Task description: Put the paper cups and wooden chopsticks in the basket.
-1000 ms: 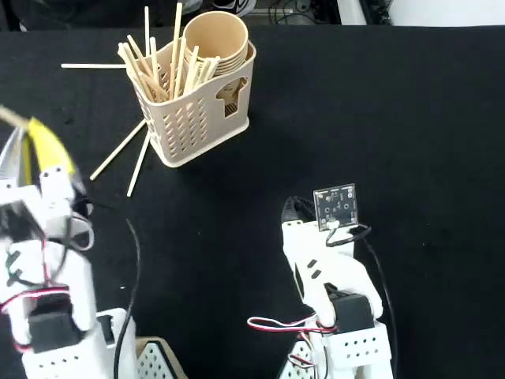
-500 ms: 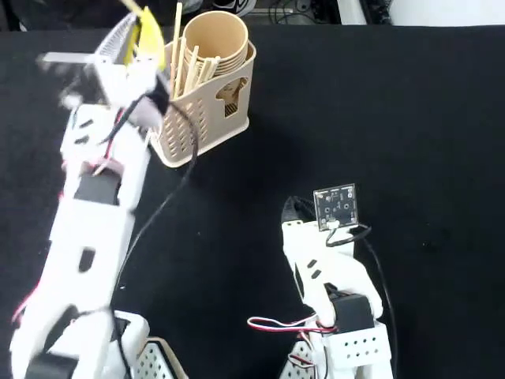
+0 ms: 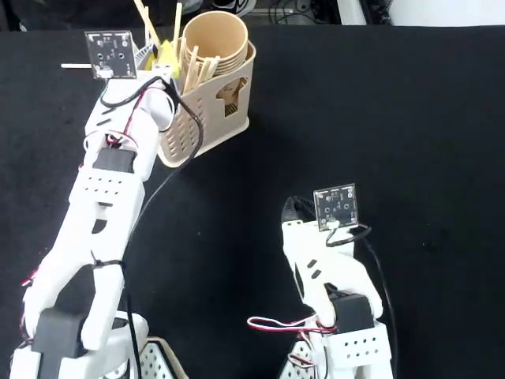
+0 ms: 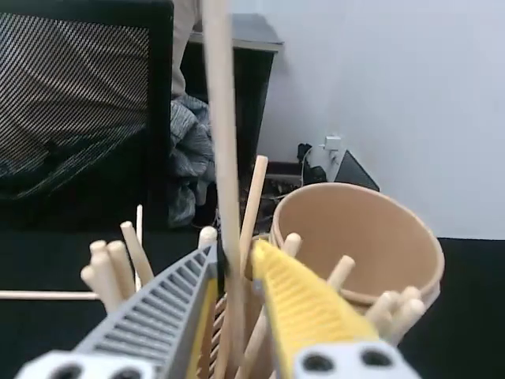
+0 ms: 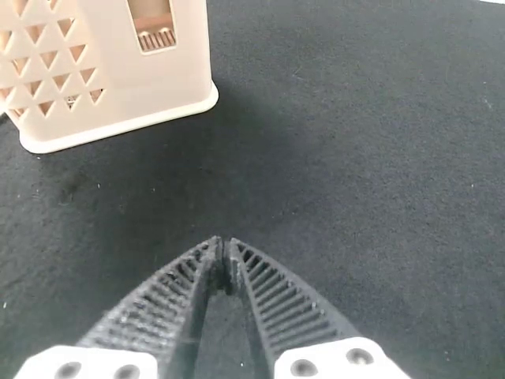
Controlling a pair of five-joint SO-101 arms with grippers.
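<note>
The beige slotted basket (image 3: 207, 109) stands at the back of the black table, with stacked paper cups (image 3: 215, 35) and several wooden chopsticks (image 3: 183, 67) standing in it. My left gripper (image 3: 156, 49) hovers over the basket's chopstick side, opening around one chopstick (image 3: 143, 13) that points upward. In the left wrist view that chopstick (image 4: 221, 118) runs up between the grey and yellow fingers of the gripper (image 4: 233, 257), with the cups (image 4: 355, 237) just beyond. My right gripper (image 5: 225, 253) is shut on nothing, low over the table and well short of the basket (image 5: 118, 71).
One loose chopstick (image 3: 75, 65) lies on the table beyond the left arm. The right arm (image 3: 327, 268) sits folded near the front centre. The table's right half is bare black cloth. Cables and chair legs lie past the back edge.
The left arm has swung from the front left up to the basket, carrying a chopstick, and is now letting it go over the basket. The right arm has not moved.
</note>
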